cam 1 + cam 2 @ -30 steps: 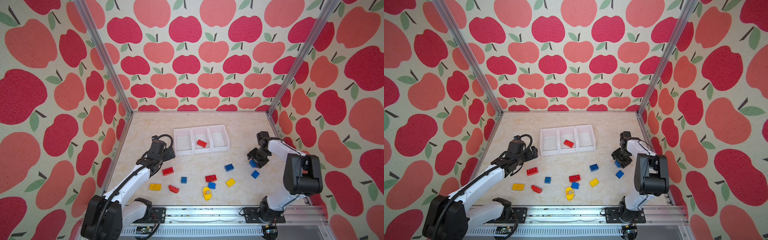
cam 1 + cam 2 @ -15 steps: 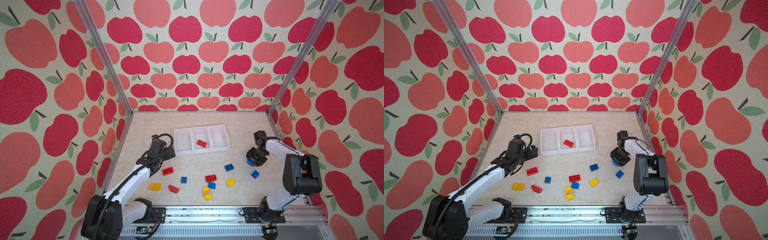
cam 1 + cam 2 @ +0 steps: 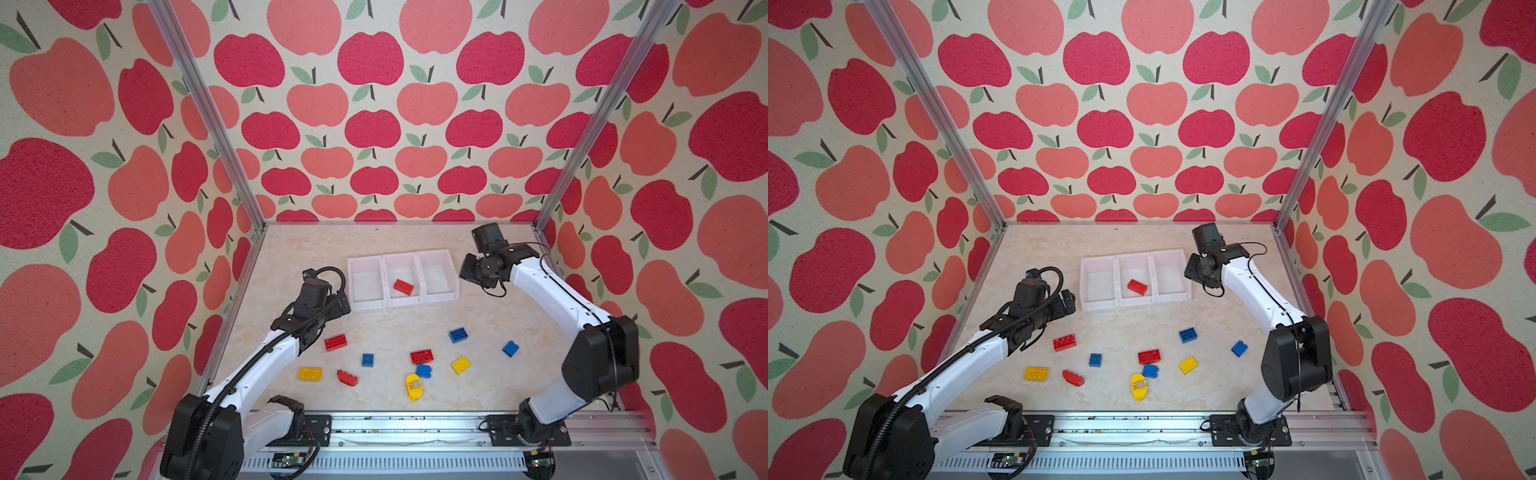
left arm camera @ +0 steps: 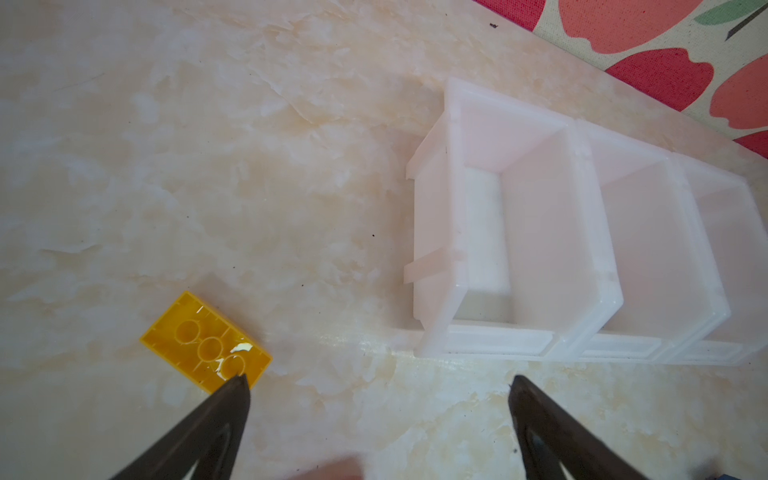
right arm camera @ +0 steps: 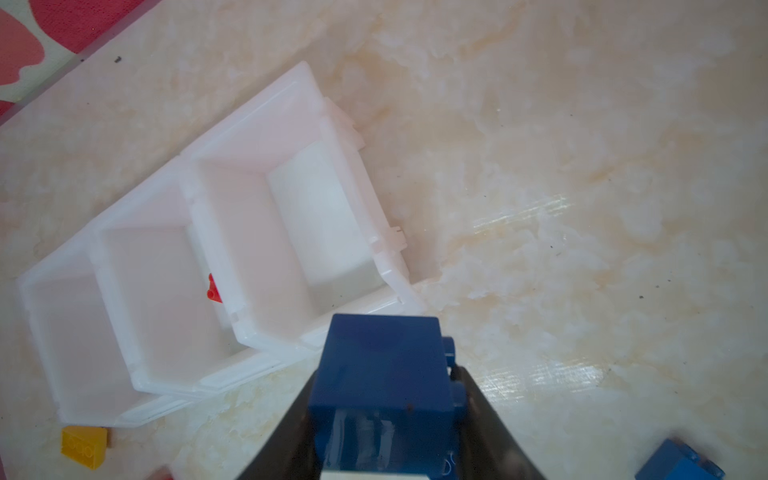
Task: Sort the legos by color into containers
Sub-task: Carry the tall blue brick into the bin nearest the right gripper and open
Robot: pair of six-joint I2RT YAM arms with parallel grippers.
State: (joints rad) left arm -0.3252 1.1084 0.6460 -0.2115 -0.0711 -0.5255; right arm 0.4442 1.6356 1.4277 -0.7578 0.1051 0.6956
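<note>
Hidden: red brick (image 5: 213, 289), we glimpse only its corner.
Containers (image 3: 399, 255): middle holds it.
Right gripper (image 5: 384, 386): grasping blue brick (image 5: 380, 365).
Left gripper (image 4: 376, 380): jaws spread wide.

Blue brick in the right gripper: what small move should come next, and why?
Probably carry the blue studded plastic brick, clamped in the right gripper, over the empty white end bin beside it; the middle bin holds a red brick, so blue belongs elsewhere.

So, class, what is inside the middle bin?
One red brick lies in the middle bin. In the right wrist view the bin's wall covers most of it; nothing else shows inside.
</note>
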